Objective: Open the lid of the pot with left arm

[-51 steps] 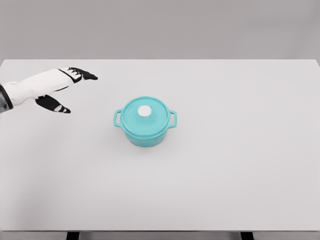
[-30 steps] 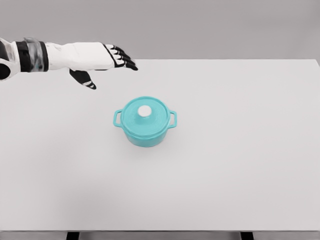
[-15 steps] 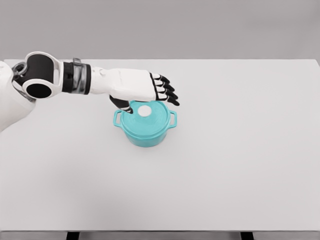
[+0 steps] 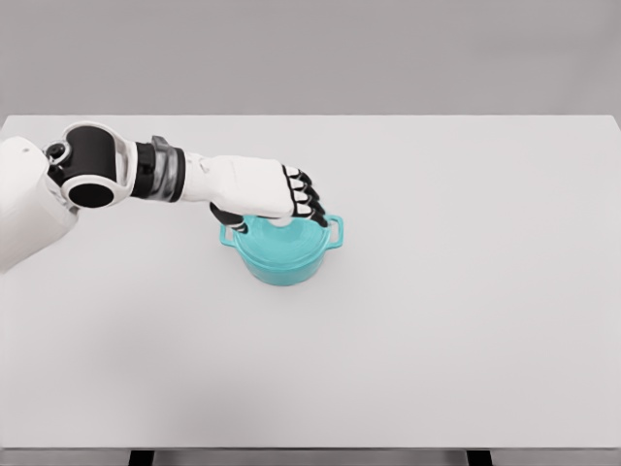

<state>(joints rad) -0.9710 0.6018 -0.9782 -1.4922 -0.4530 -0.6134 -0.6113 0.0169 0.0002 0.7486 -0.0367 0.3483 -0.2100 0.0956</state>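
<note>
A teal pot [image 4: 282, 264] with two side handles stands a little left of the table's middle, its teal lid [image 4: 291, 236] still seated on it. My left hand [image 4: 277, 221] reaches in from the left and hovers right over the lid, palm down. Its black fingertips [image 4: 312, 209] arch down past the white knob [image 4: 280, 222] on the far right side, and the thumb [image 4: 239, 226] hangs at the lid's left edge. Fingers and thumb stand wider apart than the knob, which is mostly hidden under the palm. The right arm is out of view.
The white table [image 4: 466, 320] stretches around the pot, with its front edge at the bottom of the picture and its back edge against a grey wall. Part of my left arm shows at the upper left.
My left hand swept in from the far left of the table to the pot, then dropped from just above the lid onto it, fingers curling further down. The pot and lid have not moved.
</note>
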